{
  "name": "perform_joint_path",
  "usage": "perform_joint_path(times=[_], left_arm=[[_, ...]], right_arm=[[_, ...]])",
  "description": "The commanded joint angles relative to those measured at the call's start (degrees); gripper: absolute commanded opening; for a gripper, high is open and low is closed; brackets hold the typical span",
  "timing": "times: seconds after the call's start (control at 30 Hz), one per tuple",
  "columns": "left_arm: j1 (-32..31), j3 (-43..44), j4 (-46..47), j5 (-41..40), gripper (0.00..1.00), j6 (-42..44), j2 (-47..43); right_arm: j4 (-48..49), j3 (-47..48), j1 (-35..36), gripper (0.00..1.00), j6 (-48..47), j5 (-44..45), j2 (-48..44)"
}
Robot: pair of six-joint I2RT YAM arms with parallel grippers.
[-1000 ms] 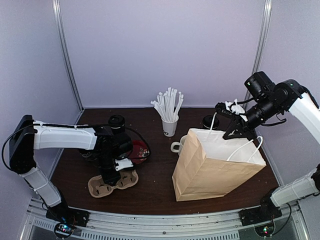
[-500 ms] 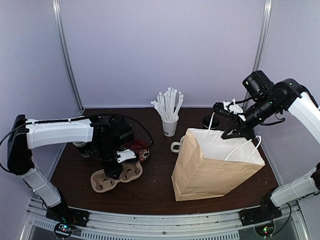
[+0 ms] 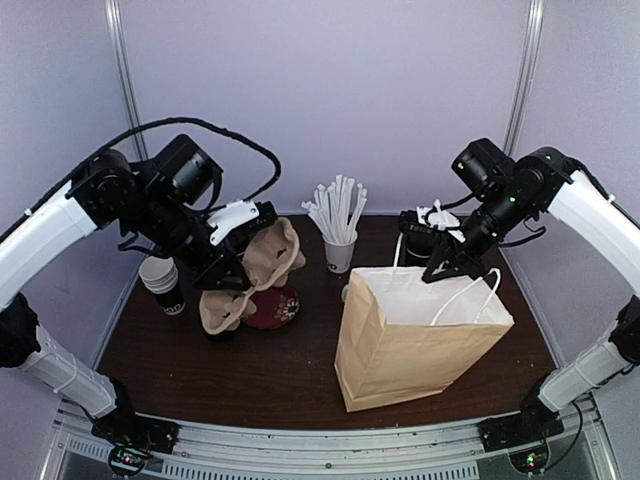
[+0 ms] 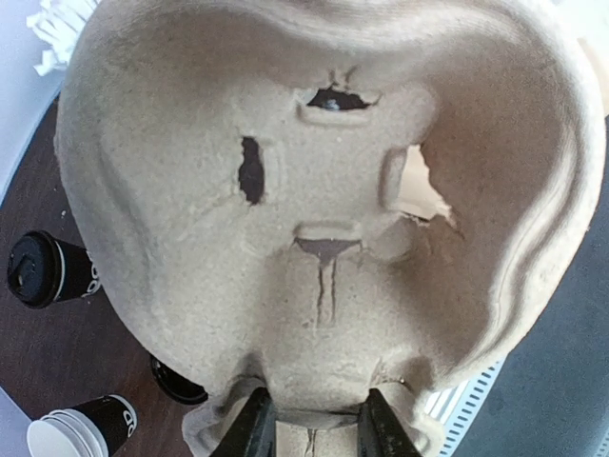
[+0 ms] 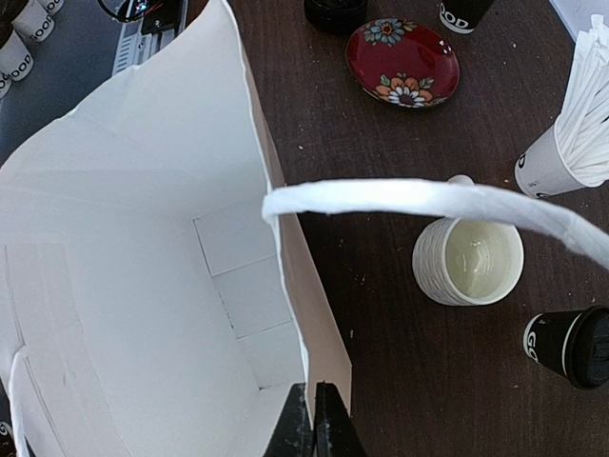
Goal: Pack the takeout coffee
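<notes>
Pulp cup carrier (image 3: pixel 262 265) airborne, tilted, left jaws pinching its middle; right jaws clamped on brown bag (image 3: pixel 420 345) rim. Suggested: level carrier, lower it centred through held-open mouth.

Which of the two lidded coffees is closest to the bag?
The lidded cup beside the ribbed mug, behind the paper bag. The other lidded cup stands at the left side, by the unlidded stack.
</notes>
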Motion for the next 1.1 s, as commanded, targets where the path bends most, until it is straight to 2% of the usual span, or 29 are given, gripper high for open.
perform_joint_path(times=[0.0, 0.2, 0.5, 0.67, 0.83, 1.07], left_arm=[[-0.25, 7.29, -0.76, 2.81, 0.25, -0.45, -1.98], [-0.38, 13.88, 3.50, 6.76, 0.25, 0.81, -1.74], [-0.81, 17.72, 11.85, 12.96, 0.25, 0.82, 3.06], [-1.56, 19.89, 16.20, 15.95, 0.25, 0.84, 5.29], [-1.87, 19.13, 20.81, 16.89, 0.26, -0.21, 5.50], [-2.20, 16.49, 28.73, 17.82, 0.26, -2.50, 5.98]], right_arm=[[-1.08, 4.26, 0.66, 0.06, 2.81, -1.53, 2.63], [-2.33, 8.84, 0.75, 0.38, 5.14, -2.27, 6.12], [-4.52, 13.77, 0.75, 0.64, 6.58, -1.39, 6.61], [-3.82, 13.86, 0.50, 0.74, 7.49, 1.23, 6.39], [-3.61, 15.16, -0.40, 0.76, 8.31, 1.52, 6.54], [-1.48, 16.54, -1.51, 0.83, 10.11, 9.18, 7.29]])
